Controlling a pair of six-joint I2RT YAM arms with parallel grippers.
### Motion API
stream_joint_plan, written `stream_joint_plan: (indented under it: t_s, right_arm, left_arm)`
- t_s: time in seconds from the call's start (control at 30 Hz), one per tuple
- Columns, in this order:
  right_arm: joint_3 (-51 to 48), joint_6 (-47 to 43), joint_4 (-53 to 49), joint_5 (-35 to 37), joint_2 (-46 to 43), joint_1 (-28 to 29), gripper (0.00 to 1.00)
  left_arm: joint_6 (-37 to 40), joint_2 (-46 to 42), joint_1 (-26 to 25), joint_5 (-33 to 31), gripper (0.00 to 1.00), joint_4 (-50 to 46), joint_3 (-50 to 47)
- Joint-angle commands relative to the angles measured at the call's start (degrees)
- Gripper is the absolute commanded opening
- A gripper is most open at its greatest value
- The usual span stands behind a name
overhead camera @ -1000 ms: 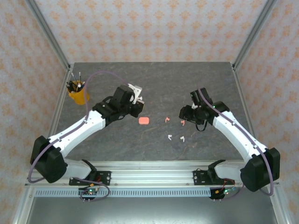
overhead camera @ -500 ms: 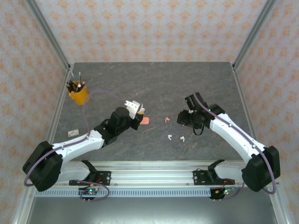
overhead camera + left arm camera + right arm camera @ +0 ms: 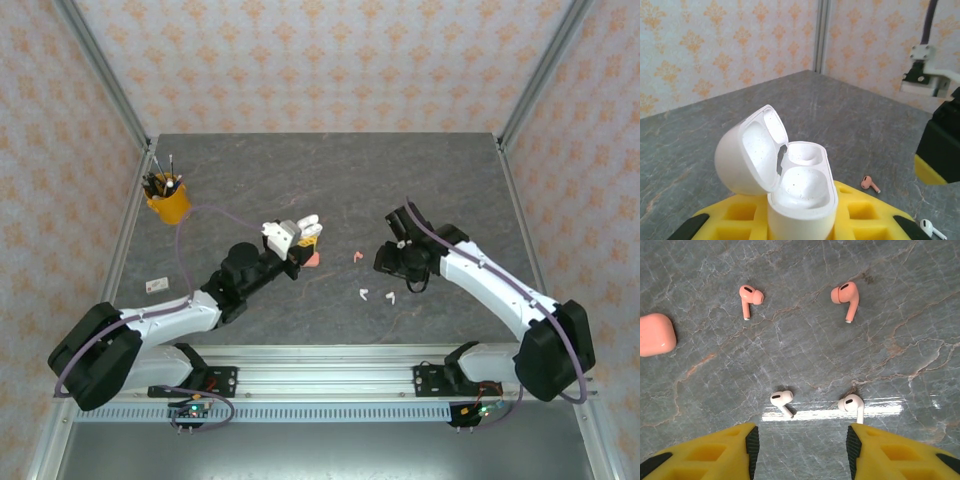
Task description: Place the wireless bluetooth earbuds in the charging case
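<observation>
Glossy pebble-shaped case (image 3: 801, 197), lid open; 4 L-shaped earbuds (image 3: 781, 399) on veined stone (image 3: 810, 352).

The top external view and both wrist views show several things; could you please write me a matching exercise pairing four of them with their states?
Things:
1. white charging case
2. pink case
3. white earbuds
4. yellow cup

States:
a. upright, at the far-left edge
b. lid open, wells empty
c. shut, lying on the table
d. two, lying loose and apart

Pairs: 1-b; 2-c; 3-d; 4-a
</observation>
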Motion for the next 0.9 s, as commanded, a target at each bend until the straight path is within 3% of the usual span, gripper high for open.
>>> stream_joint_plan:
  t_s: [0.0,0.43,0.87]
  right_arm:
    - [0.32,1.77,-1.36,1.02,1.63,1.23,0.51]
    - [3.96,6.64,-2.88,6.18,11.25,8.62,0.51]
    - [5.62,9.74,-1.25,7.38,20.38,11.6,0.5]
  left_arm:
    - [1.38,-0.99,-0.15,1.46,0.0,8.31,-1.58]
    - [0.12,9.64,-0.15,-0.85,0.0,23.19,-1.71]
    - [0.33,10.85,-0.11,-2.95,0.0,24.07,-1.04]
